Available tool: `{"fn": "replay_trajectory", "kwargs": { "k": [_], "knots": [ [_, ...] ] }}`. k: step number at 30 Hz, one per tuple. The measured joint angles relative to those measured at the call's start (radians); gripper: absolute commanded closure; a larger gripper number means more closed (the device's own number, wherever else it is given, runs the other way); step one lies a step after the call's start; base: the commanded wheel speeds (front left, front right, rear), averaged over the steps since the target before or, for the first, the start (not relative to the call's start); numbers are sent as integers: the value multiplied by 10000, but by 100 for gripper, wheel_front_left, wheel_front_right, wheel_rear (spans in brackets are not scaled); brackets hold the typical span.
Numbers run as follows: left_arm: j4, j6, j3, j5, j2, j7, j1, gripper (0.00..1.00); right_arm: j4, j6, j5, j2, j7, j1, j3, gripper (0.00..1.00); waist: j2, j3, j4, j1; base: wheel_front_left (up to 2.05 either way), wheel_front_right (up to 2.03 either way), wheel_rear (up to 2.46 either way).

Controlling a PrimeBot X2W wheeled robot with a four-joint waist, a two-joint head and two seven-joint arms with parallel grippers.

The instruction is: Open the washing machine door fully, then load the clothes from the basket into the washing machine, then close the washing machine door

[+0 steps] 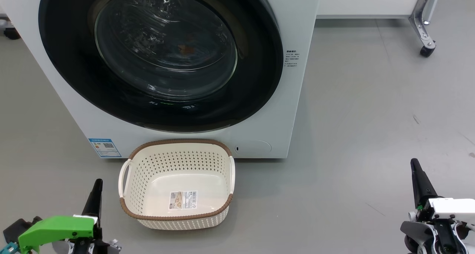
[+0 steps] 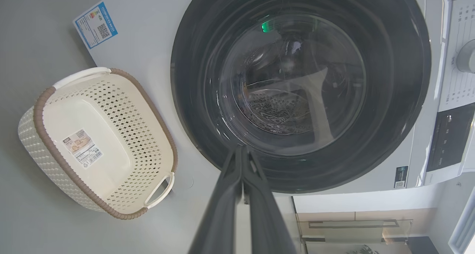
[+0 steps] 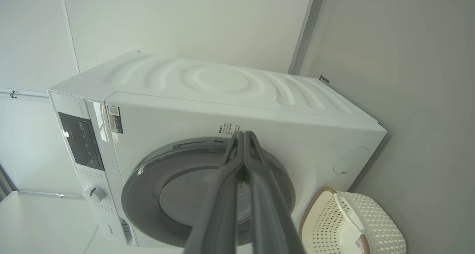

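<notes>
basket (image 1: 177, 140): on the floor, just right of the left gripper (image 1: 98, 183), well left of the right gripper (image 1: 414, 164)
washing machine (image 1: 285, 109): ahead of both grippers, directly behind the basket
washing machine door (image 1: 66, 61): on the machine's front, above the basket
label (image 1: 183, 199): inside the basket, on its bottom

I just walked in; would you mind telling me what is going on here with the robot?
Nothing is being handled at this moment. The washing machine door is closed, and the basket in front of the washing machine sits empty on the floor. The left gripper and right gripper are both shut, holding nothing, low on either side.
</notes>
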State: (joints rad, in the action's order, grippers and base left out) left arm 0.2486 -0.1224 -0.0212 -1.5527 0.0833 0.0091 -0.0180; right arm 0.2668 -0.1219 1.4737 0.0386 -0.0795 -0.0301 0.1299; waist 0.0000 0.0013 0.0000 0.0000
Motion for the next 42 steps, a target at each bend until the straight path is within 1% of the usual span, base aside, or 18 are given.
{"fn": "replay_trajectory", "kwargs": {
  "k": [9,42],
  "knots": [
    [69,0,104,-1208,35,263,-219,100,54,0,1214,0,-301,-292,56,100,0,18,-3,0,0,0,0],
    [199,-4,142,-1216,36,267,-263,100,65,0,1264,0,-301,-297,61,100,0,16,-1,0,0,0,0]
  ]
}}
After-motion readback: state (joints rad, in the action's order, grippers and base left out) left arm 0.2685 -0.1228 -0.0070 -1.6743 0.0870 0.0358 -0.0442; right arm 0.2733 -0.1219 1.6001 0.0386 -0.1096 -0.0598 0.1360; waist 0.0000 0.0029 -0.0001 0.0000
